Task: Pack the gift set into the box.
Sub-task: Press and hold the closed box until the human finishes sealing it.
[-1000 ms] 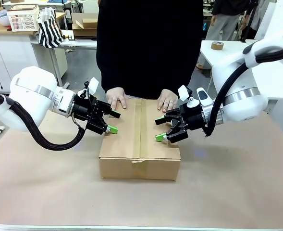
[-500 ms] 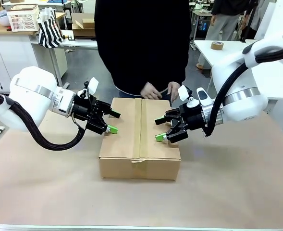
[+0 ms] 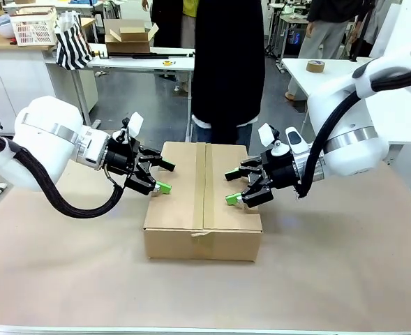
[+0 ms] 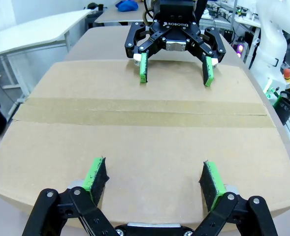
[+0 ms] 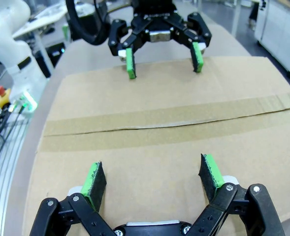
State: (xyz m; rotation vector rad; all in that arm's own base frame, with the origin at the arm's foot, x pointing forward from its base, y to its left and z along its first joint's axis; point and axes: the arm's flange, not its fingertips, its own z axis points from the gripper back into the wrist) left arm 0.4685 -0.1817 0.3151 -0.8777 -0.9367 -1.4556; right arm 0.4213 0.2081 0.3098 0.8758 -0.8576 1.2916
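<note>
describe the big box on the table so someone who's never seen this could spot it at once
In the middle of the brown-covered table lies the large rectangular brown corrugated cardboard box, flaps shut and taped along its centre seam. The open left gripper and open right gripper flank its top. It is far bigger than the small open tan carton on the far table behind.
</note>
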